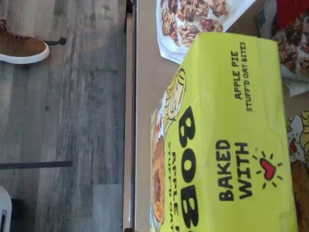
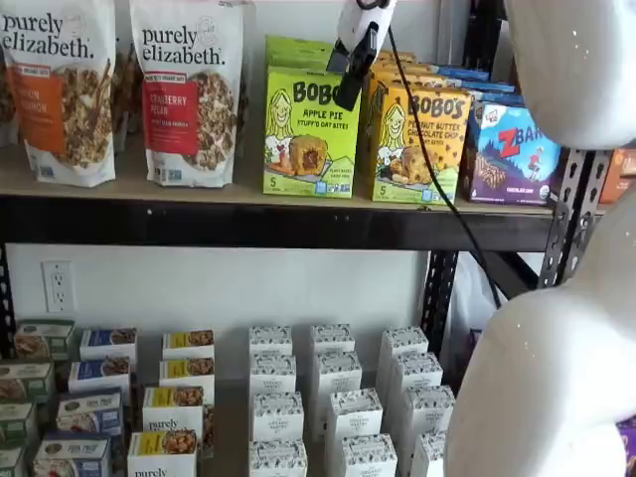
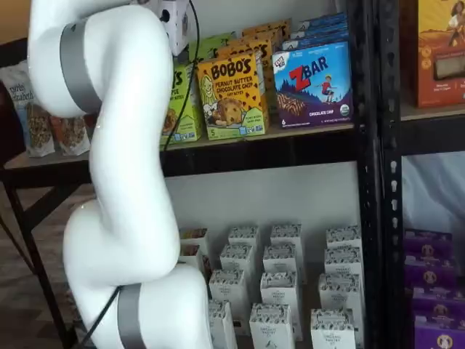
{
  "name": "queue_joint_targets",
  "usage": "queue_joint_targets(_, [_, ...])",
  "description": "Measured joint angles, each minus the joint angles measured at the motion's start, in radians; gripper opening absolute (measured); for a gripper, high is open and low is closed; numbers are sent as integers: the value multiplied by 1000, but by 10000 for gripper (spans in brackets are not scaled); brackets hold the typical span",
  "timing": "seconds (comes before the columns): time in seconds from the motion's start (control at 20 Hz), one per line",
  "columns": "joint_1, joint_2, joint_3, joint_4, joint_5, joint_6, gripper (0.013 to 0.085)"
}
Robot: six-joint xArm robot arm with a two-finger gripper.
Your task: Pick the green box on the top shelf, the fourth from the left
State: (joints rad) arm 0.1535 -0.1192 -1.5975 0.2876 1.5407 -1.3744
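Wrist view shows the green box (image 1: 227, 140) filling much of the picture from close above, its top panel reading "Apple Pie Stuff'd Oat Bites" and "Baked with" beside a small red heart, the drawn blonde girl visible on the front face. We find the carton lime-green, upright, with crisp corners and no dents that we can see. In a shelf view it stands at the front of the top shelf (image 2: 129, 224), with a purely elizabeth. pouch (image 2: 189, 89) on one side and the orange-yellow Bobo's box (image 2: 417, 144) on the other, just beside it. The gripper (image 2: 350, 72) hangs over the green box's upper right corner; only one black finger shows side-on, so we cannot see a gap directly, but we take the jaws to stand fully apart, and nothing is held. We judge the step in hand to be the approach, with the grasp not yet made. The next move calls for lowering the fingers astride the carton, one going between it and the orange-yellow neighbour without nudging either.
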Motion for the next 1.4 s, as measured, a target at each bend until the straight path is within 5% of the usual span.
queue_joint_targets(1.1, [11,5,25,-22,-20,1,850])
queue_joint_targets(1.4, [2,2,29,-3,-23,-7,690])
